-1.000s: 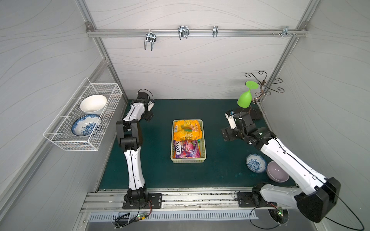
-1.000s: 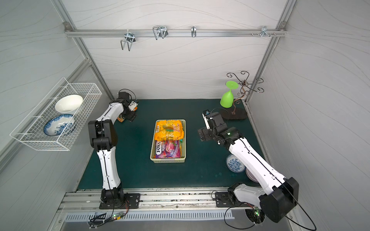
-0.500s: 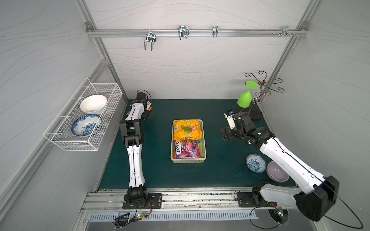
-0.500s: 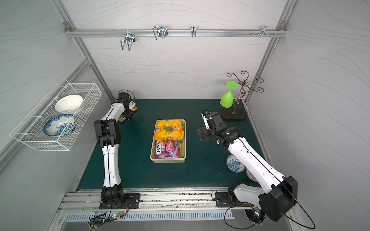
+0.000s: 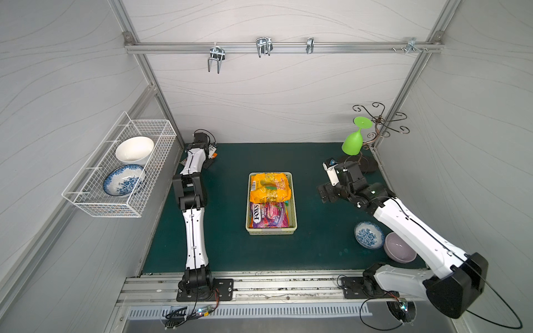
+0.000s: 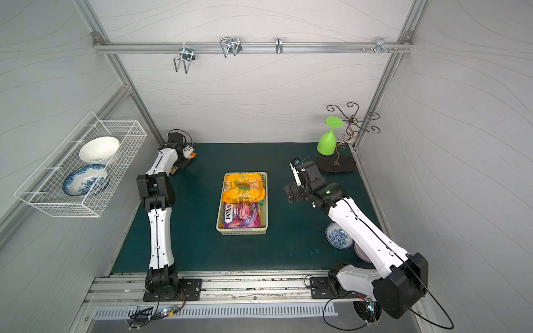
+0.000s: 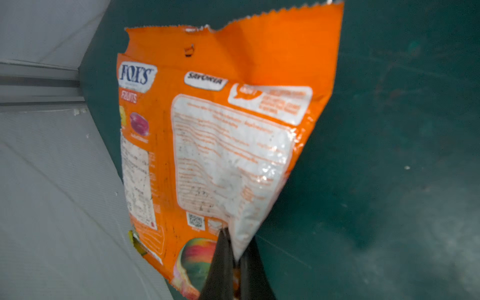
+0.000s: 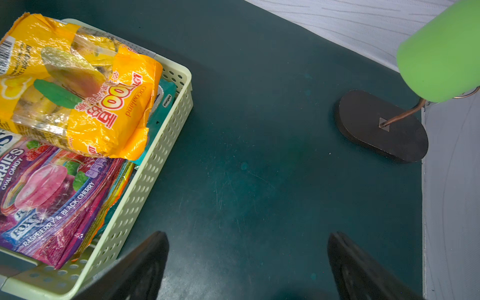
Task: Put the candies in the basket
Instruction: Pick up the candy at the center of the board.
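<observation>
Corner of orange candy bag (image 7: 215,145) between closed left jaws

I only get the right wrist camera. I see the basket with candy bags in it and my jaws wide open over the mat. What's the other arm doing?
Observer: The left gripper is shut on an orange FOX'S bag, pinching one corner.
Operator: Where is it?
Observer: At the far corner of the mat on the left arm's side, well apart from the basket.
Operator: Anything else over there?
Observer: A white wire basket on that side wall holds a white bowl and a blue-patterned bowl.
</observation>
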Tool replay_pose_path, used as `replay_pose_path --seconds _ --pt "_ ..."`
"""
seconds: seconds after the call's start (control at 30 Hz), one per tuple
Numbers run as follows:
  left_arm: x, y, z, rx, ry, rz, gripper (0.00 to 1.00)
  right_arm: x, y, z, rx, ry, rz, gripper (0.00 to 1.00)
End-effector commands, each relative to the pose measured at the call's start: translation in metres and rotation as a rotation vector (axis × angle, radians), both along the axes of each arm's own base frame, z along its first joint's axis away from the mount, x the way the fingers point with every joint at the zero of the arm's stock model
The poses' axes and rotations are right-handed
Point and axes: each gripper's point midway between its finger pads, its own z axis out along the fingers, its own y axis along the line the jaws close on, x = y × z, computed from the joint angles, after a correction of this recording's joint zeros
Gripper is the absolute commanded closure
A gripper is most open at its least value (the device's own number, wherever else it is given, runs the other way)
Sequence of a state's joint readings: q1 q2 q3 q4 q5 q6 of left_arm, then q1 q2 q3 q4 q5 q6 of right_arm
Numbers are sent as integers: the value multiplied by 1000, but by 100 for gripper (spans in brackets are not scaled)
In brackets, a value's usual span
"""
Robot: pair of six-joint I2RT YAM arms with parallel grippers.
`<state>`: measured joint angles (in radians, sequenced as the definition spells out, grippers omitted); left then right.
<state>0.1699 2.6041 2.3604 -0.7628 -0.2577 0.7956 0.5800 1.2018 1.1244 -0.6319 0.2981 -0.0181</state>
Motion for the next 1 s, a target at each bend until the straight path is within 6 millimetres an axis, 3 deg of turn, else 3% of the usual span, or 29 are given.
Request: replay_pose_path --seconds 0.0,0.13,0.43,0.7,0.77,0.97 --pt "-17 -8 -8 -68 62 -2 100 3 -4 3 -12 -20 -12 1" --pt "-25 -13 5 -73 45 -20 100 1 -2 2 7 -16 -3 1" --pt "-61 -40 57 -150 17 -34 100 -1 -5 4 9 -26 -14 1" --pt "-106 -78 119 -208 -22 -74 100 -1 -7 9 5 -40 -24 1" --pt "-120 -91 141 -238 -32 -87 100 -1 -9 10 -1 -44 -30 1" --pt "-169 -131 178 -270 -21 -171 100 -2 -10 12 3 -49 -32 1"
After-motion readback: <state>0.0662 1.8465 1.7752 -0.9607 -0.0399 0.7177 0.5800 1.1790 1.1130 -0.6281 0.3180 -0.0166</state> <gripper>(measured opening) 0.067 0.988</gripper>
